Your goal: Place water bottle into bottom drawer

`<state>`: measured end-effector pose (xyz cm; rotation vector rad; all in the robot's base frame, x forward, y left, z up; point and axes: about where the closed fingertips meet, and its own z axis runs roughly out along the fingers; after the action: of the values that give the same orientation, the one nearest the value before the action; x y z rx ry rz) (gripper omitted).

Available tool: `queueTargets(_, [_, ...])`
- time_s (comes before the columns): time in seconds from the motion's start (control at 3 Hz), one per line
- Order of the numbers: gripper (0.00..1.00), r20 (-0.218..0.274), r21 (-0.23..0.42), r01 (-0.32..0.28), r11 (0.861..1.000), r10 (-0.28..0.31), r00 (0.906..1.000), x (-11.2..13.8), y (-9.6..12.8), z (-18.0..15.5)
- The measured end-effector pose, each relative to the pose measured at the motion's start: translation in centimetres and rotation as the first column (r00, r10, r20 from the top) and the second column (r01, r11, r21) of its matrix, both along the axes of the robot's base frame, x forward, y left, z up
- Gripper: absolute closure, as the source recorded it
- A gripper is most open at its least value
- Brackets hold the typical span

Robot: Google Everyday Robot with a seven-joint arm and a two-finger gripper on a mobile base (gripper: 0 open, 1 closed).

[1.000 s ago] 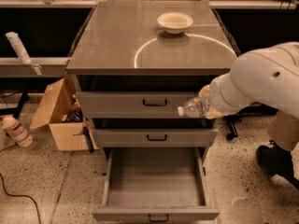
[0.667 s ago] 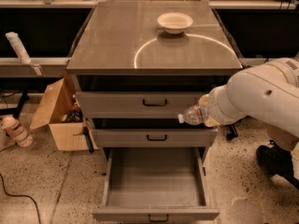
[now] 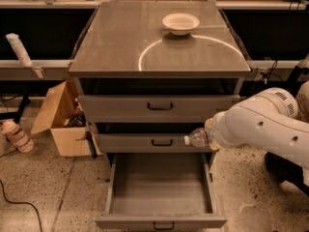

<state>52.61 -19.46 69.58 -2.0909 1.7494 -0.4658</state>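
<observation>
Right of the cabinet (image 3: 159,47): a white robot arm (image 3: 260,129) comes in from the right edge, its end level with the middle drawer (image 3: 140,142).
Gripper (image 3: 212,135): at the arm's left end, just in front of the middle drawer's right end and largely hidden by the arm's casing.
Jaws: closed on the base end of the water bottle (image 3: 199,137).
Water bottle: held in the air, lying roughly level with its white cap pointing left, across the middle drawer's face and over the far right part of the bottom drawer (image 3: 161,182).
Bottom drawer: pulled out toward the near side, a grey tray with a black handle on its near front.
Middle drawer and top drawer (image 3: 120,108): pushed in, each with a black handle at centre.
Cabinet top: a white bowl (image 3: 180,22) sits far and right of centre.
Left of the cabinet: an open cardboard box (image 3: 58,115) on the speckled floor (image 3: 48,192).
</observation>
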Motion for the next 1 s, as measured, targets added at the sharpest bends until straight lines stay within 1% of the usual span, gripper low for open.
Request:
queueTargets(0.33, [1.00, -0.042, 0.021, -0.006, 1.000, 0.007, 0.9991, -0.7, 0.6, -2.2])
queueTargets(0.67, [1.00, -0.086, 0.069, -0.047, 0.997, 0.053, 0.9949, -1.2, 2.4, -4.3])
queueTargets(1.0, [1.00, -0.154, 0.119, -0.097, 0.988, 0.115, 0.9813, 0.4, 4.4, -8.7])
